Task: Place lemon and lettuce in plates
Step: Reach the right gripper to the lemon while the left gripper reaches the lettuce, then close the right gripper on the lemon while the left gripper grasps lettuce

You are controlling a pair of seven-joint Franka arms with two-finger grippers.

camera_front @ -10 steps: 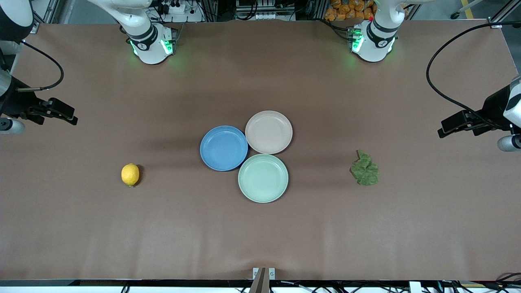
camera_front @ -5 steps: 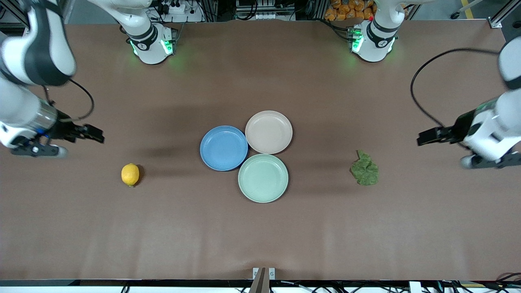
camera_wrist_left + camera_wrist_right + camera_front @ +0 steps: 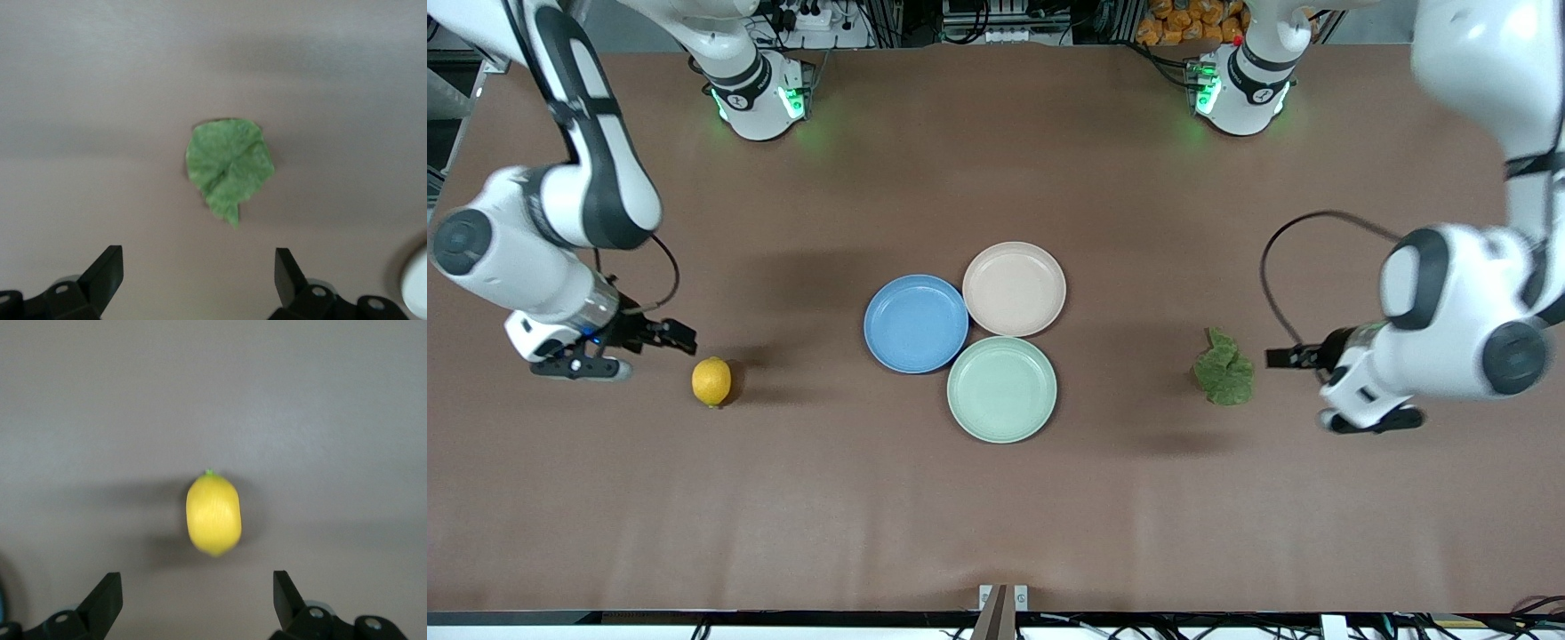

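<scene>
Both hands spread wide: right hand (image 3: 676, 336) up beside lemon (image 3: 711, 381), left hand (image 3: 1282, 357) beside lettuce (image 3: 1224, 368), nothing gripped.

Three plates (image 3: 916, 323) touching mid-table, lemon (image 3: 711, 381) toward right arm's end, lettuce (image 3: 1224, 370) toward left arm's end

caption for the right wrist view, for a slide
Open right claw hovering just short of the lemon on the brown table.
</scene>
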